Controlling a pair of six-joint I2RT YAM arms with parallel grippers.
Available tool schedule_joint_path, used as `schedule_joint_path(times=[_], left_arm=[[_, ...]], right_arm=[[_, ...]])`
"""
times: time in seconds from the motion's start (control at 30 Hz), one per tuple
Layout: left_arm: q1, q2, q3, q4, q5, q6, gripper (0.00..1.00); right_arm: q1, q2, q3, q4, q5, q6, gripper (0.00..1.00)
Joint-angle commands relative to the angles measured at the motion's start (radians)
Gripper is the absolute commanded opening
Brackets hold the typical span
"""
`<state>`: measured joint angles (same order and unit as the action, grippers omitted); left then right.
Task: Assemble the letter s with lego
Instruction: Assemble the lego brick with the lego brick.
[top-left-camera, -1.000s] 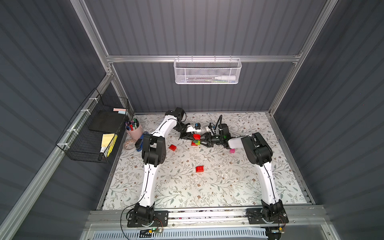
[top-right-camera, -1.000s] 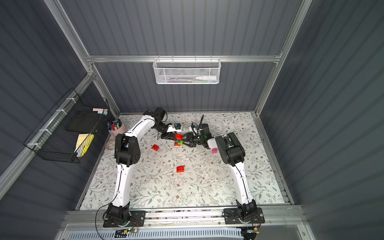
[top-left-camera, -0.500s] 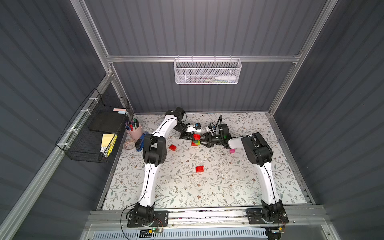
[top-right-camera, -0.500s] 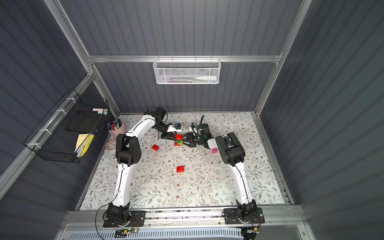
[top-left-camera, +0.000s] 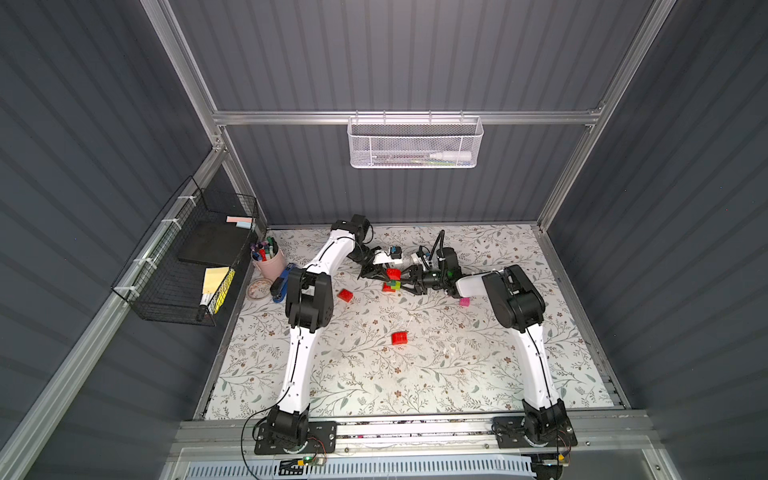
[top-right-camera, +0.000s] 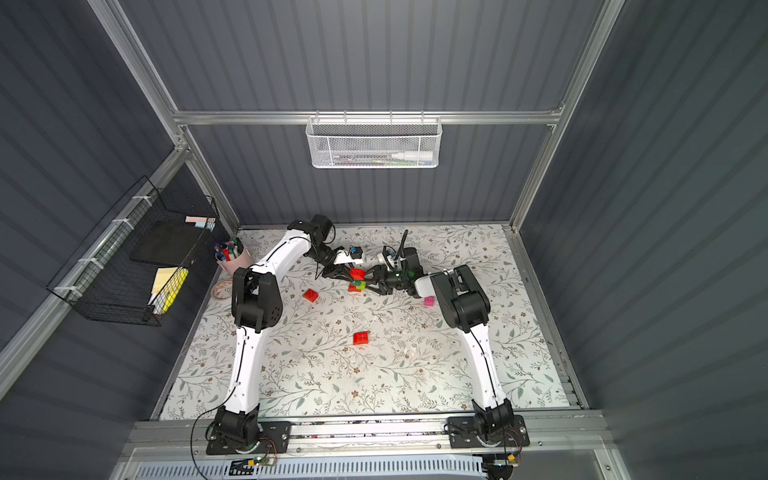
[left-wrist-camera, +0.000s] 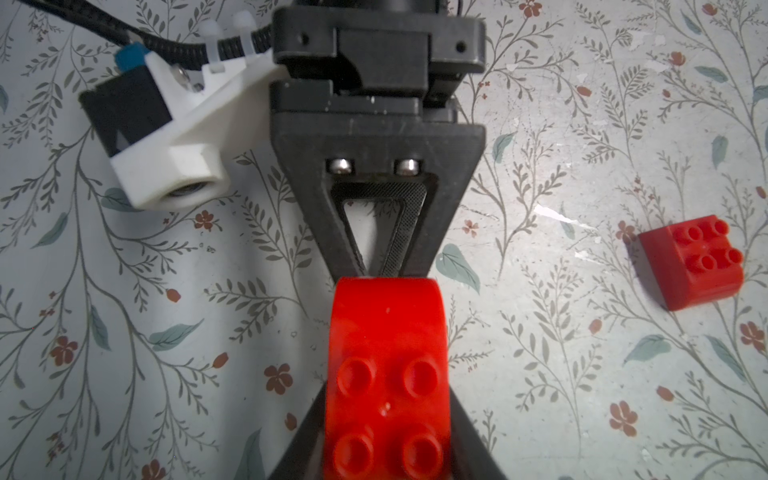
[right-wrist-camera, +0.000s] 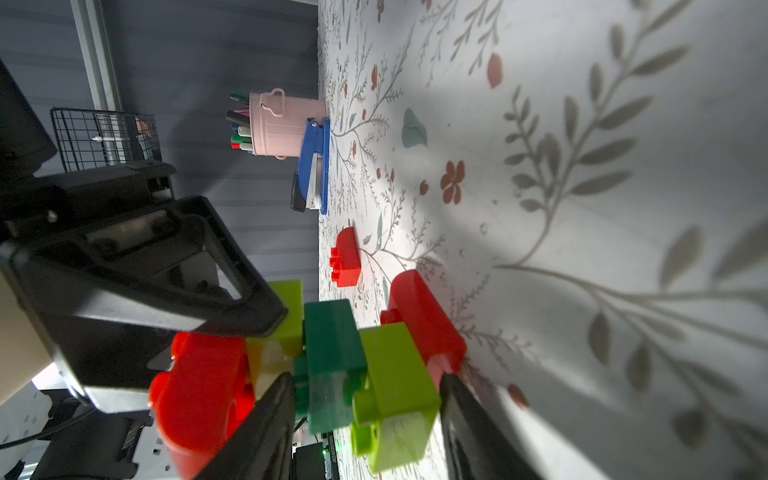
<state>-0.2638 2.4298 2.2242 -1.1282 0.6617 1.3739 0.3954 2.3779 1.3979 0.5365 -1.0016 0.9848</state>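
Observation:
A small lego stack (top-left-camera: 391, 286) stands at the back middle of the mat: red at the bottom, then lime, dark green (right-wrist-camera: 332, 345) and lime. My left gripper (left-wrist-camera: 386, 415) is shut on a red brick (left-wrist-camera: 386, 332) and holds it against the top of the stack (top-right-camera: 356, 286). My right gripper (right-wrist-camera: 365, 380) lies on its side at the stack. Its jaws stand around the lower lime brick (right-wrist-camera: 395, 374) and the dark green one, with thin gaps on both sides. In both top views the two grippers meet over the stack, left gripper (top-left-camera: 380, 275) and right gripper (top-left-camera: 409, 282).
Loose bricks lie on the mat: a red one (top-left-camera: 345, 295) left of the stack, a red one (top-left-camera: 400, 338) nearer the front, a pink one (top-left-camera: 464, 301) by the right arm. A pink pen cup (top-left-camera: 268, 259), blue stapler (top-left-camera: 282, 282) and tape roll (top-left-camera: 258, 289) sit at the left edge.

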Motion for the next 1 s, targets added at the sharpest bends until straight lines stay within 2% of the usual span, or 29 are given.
schedule_joint_path(times=[0.0,0.3,0.97], left_arm=[[-0.011,0.080,-0.027,-0.002,-0.096,0.010,0.20],[-0.012,0.080,-0.032,0.004,-0.097,0.007,0.20],[-0.018,0.054,-0.031,0.022,-0.056,0.017,0.24]], right_arm=[[-0.007,0.082,-0.060,-0.118,0.037,0.001,0.57],[-0.010,0.078,-0.077,-0.023,0.017,0.049,0.57],[-0.022,0.080,-0.107,0.046,0.009,0.083,0.60]])
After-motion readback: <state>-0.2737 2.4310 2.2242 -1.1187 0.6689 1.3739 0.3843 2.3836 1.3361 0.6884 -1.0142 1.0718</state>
